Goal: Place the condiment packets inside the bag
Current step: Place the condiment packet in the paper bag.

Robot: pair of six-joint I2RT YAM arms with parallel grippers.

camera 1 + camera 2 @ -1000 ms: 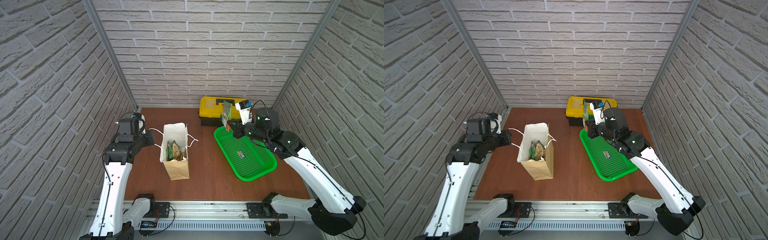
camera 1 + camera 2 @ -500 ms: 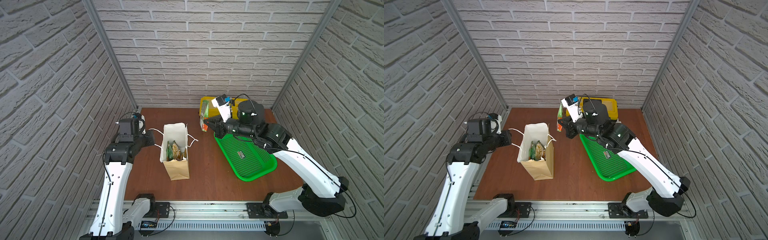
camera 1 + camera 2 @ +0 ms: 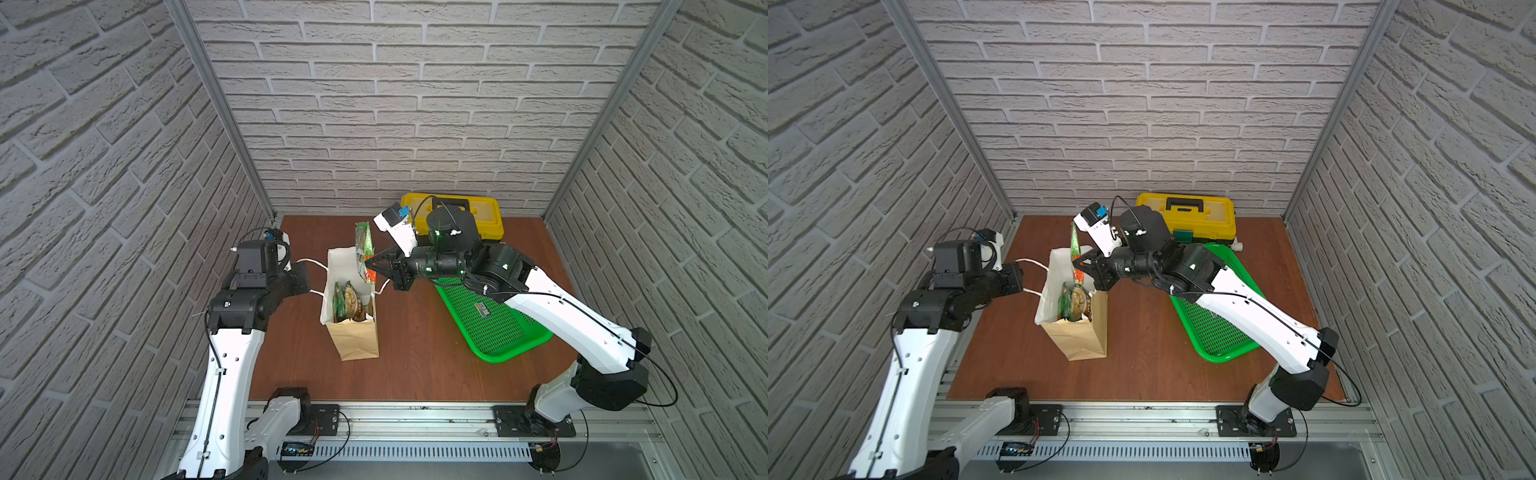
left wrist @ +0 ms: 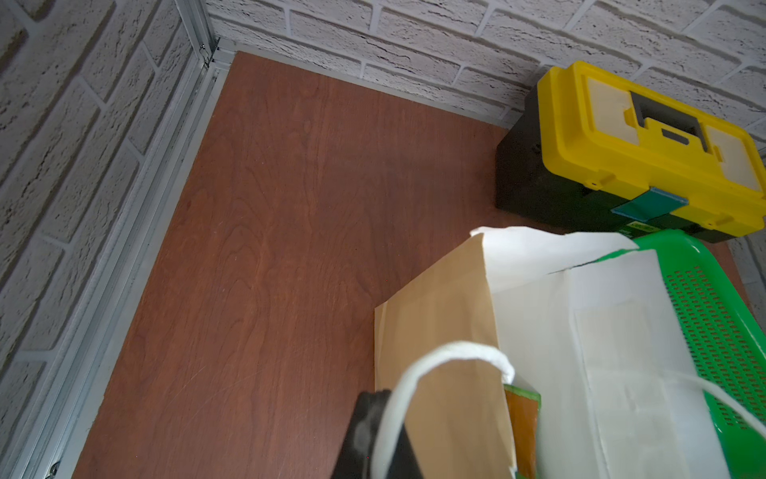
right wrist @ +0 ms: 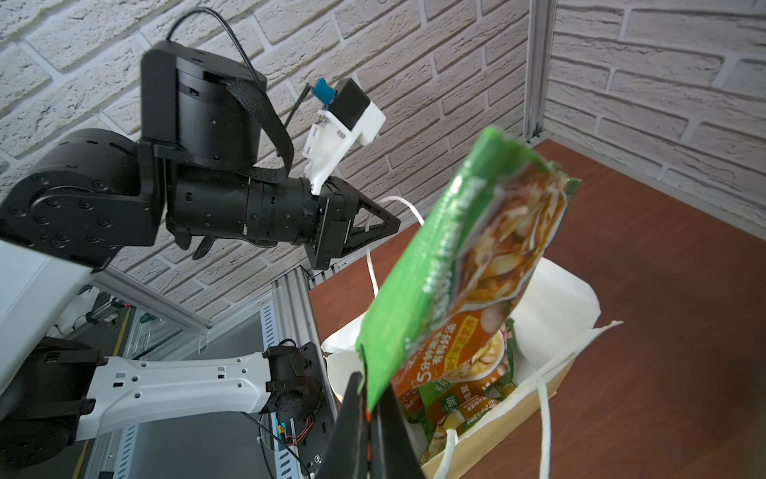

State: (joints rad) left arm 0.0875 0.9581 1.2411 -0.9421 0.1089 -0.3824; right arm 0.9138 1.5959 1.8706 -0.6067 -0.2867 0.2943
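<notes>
Several packets [image 3: 347, 301] upright inside bag [image 3: 357, 343], which stands mid-desk [image 3: 415, 374]. Left tool [image 3: 305, 277] closed on bag's left handle [image 4: 456, 347], cord drawn out leftward. Right tool [image 3: 371, 266] clamped on lower edge of green packet [image 3: 362, 241], held upright above bag's far-right rim. Basket [image 3: 490, 328] right of bag, under right arm. Toolbox [image 3: 490, 212] far right, behind basket.
</notes>
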